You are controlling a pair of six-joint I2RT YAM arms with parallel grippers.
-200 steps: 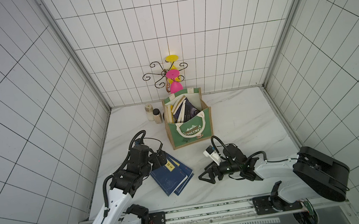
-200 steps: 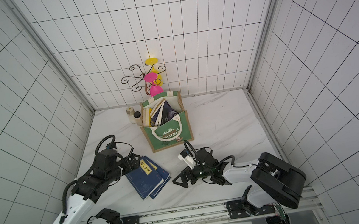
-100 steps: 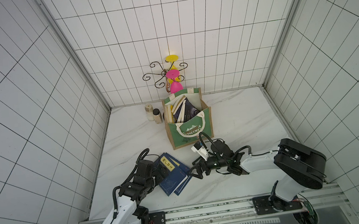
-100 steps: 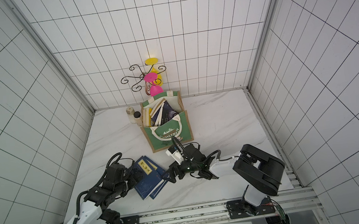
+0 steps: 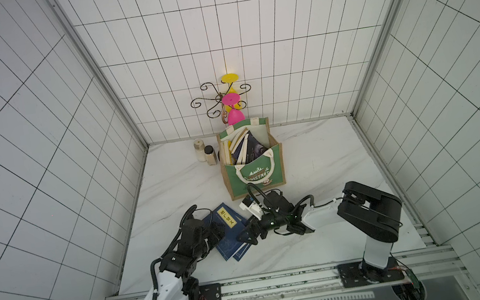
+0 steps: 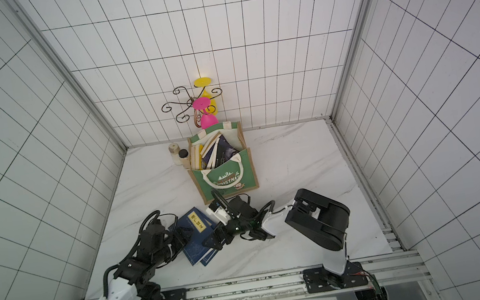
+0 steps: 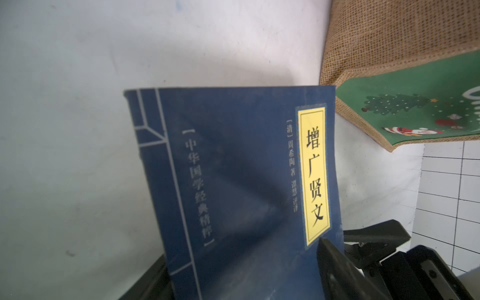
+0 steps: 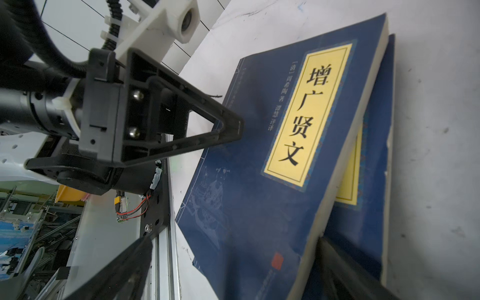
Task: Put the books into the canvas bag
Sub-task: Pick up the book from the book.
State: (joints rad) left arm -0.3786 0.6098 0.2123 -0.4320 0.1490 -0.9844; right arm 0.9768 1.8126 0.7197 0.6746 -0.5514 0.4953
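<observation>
– Both arms have closed in on the loose books since a second ago: the right one swung over from bare marble at 4 o'clock and the left one sank lower. The books themselves have not shifted.

– How do the arms sit?

– The left reaches in low from 7 o'clock, with the left pincer (image 5: 213,230) at the 9 o'clock edge of the top navy book (image 5: 229,239). The right lies almost flat along the surface (image 5: 314,159), elbow folded at 4 o'clock, with the right pincer (image 5: 245,237) at the book's 3 o'clock edge.

– And the jaws?

– The right pincer is spread wide and grips nothing; one of its fingers (image 8: 345,272) lies just beside the page edge. The left fingers (image 7: 335,272) stand apart with the cover between them. They do not pinch it yet.

– Describe the book.

– It is a thin paperback with a matt navy cover, cream page edges and a yellow label with black Chinese characters. It lies askew on the lower navy book (image 8: 363,220), which is of the same kind and lies flat on white marble.

– And the bag?

– The canvas bag (image 5: 256,180) stands upright at 12 o'clock of the pair, near but apart. It is coarse tan jute with a green front panel and a white loop handle. The books in the bag (image 5: 248,149) lean on end.
</observation>
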